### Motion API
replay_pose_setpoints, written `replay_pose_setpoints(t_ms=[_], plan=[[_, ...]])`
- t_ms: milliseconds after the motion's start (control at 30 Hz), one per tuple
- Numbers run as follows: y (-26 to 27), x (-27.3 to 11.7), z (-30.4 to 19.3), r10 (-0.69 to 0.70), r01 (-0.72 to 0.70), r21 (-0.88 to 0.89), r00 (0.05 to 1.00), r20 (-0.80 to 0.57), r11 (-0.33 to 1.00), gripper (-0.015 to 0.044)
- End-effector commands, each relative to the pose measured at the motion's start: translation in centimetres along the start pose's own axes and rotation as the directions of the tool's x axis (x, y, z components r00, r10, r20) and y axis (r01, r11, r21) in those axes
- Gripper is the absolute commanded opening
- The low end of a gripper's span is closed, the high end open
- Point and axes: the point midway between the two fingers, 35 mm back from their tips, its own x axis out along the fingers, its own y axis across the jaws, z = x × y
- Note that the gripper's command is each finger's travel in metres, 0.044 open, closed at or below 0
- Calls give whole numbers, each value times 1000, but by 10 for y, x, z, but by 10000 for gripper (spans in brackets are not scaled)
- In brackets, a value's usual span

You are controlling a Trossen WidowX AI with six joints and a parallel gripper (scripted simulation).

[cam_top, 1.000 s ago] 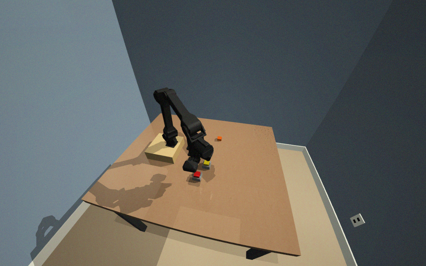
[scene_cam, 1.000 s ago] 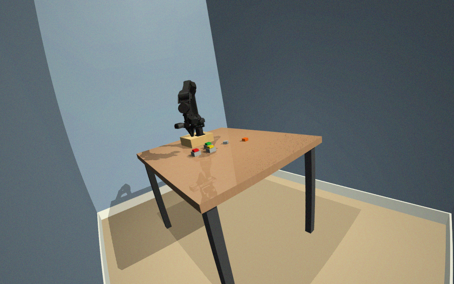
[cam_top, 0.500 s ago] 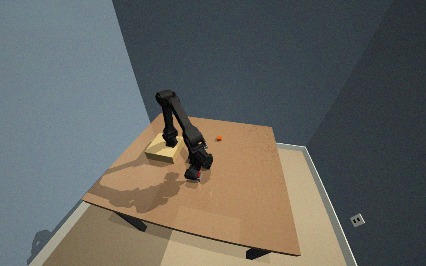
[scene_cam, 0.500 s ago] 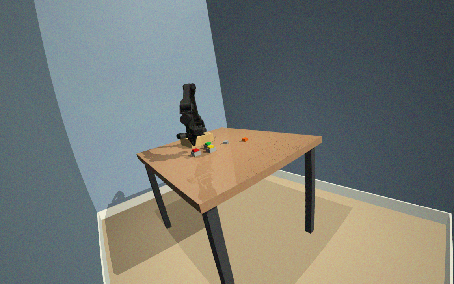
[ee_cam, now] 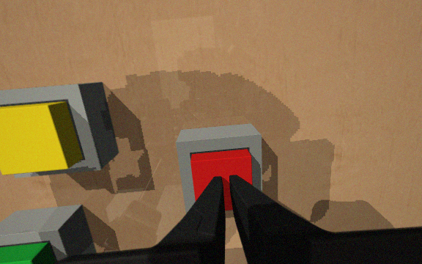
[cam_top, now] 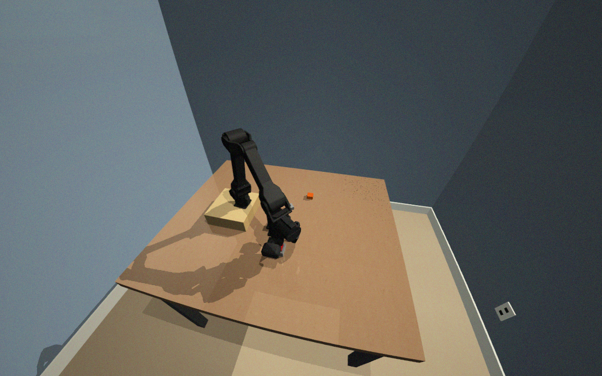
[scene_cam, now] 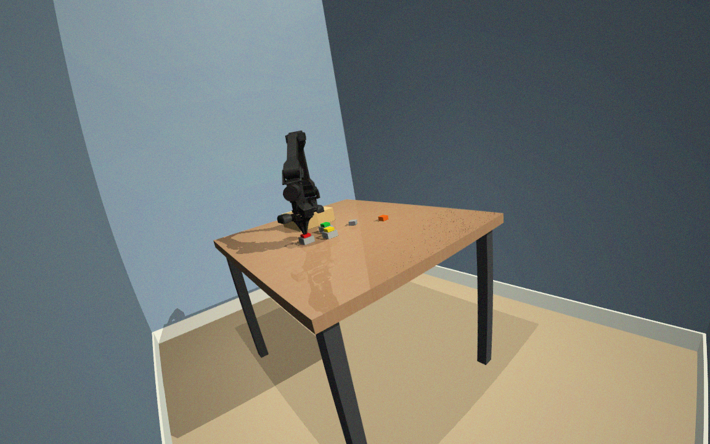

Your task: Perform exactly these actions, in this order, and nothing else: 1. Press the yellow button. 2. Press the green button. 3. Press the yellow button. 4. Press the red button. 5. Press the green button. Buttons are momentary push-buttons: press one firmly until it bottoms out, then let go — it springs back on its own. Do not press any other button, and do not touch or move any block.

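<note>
Pressing down on the red button (ee_cam: 221, 170): gripper (ee_cam: 223, 178) is pinched almost fully together, holding nothing, only a thin slit between the black fingers. In the wrist view the tips land on the near half of the red cap, and the cap sits low, about flush with the rim of its grey housing (ee_cam: 218, 137). Contact looks real, though the tips hide the exact touch point.

Left of it, apart from the red unit, the yellow button (ee_cam: 22, 137) stands proud of its grey base. Nearer, at the left bottom corner of the wrist view, the green button (ee_cam: 17, 254) is only partly in frame, also raised above its base.

In the exterior view the arm (scene_cam: 297, 176) bends down steeply from its tan mounting block (scene_cam: 327, 212), gripper tip on the red button at the left of the cluster; green (scene_cam: 324, 224) and yellow (scene_cam: 328, 228) sit just to its right, close together. Farther right on the table (scene_cam: 402, 248) is a small grey block (scene_cam: 352, 222), and beyond it an orange block (scene_cam: 383, 217), both well apart from the gripper.

In the top view the wrist covers the buttons; just a sliver of red shows at the gripper, and the orange block (cam_top: 310, 195) sits farther back on the table.
</note>
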Motion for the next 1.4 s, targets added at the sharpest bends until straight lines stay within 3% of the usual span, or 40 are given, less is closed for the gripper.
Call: replay_pose_setpoints(t_ms=[0, 600, 733, 900, 1067, 1200, 1367], plan=[[1, 5, -2, 5, -5, -6, 1000, -5, 1000, 20], [1, 5, -2, 5, -5, -6, 1000, -5, 1000, 20], [1, -26, -1, 5, -5, -6, 1000, -5, 1000, 20], [1, -31, -1, 5, -5, -6, 1000, -5, 1000, 20], [0, -87, -1, 5, -5, -6, 1000, -5, 1000, 20], [1, -90, -1, 5, -5, -6, 1000, -5, 1000, 20], [57, -95, -12, 9, -9, -6, 1000, -5, 1000, 20]])
